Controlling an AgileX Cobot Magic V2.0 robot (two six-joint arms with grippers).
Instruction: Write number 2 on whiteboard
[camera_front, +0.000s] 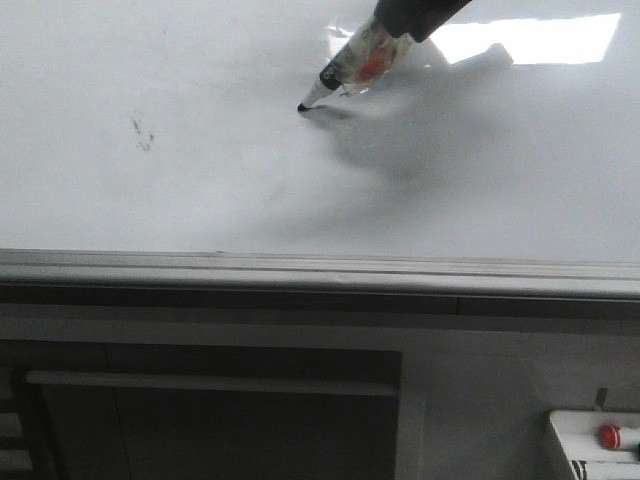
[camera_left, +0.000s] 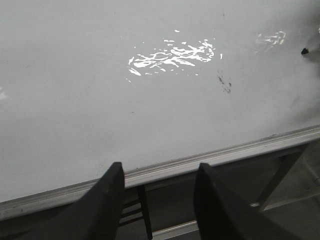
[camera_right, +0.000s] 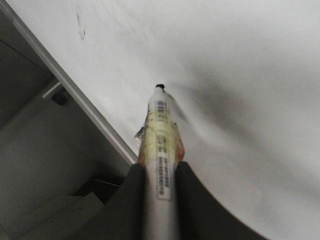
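Now the right gripper (camera_right: 159, 190) pinches a marker (camera_right: 160, 145) between its two dark fingers (camera_right: 131, 200), the barrel wrapped in clear tape. In the front view the marker (camera_front: 355, 62) slants down from the upper right, and its black tip (camera_front: 302, 106) sits at the whiteboard (camera_front: 150, 60); whether it touches cannot be told. No 2 shows on the whiteboard beside the tip, only the marker's grey shadow. Left of the tip, well apart, lie a few dark smudge specks (camera_front: 142, 135). A bright light reflection (camera_front: 530, 38) sits at the upper right. The grey rail (camera_front: 300, 268) runs along the whiteboard's bottom edge. The left gripper (camera_left: 159, 200) hangs over that rail with its fingers (camera_left: 107, 200) spread, holding nothing. A white tray with markers, one with a red end (camera_front: 608, 436), sits at the lower right.
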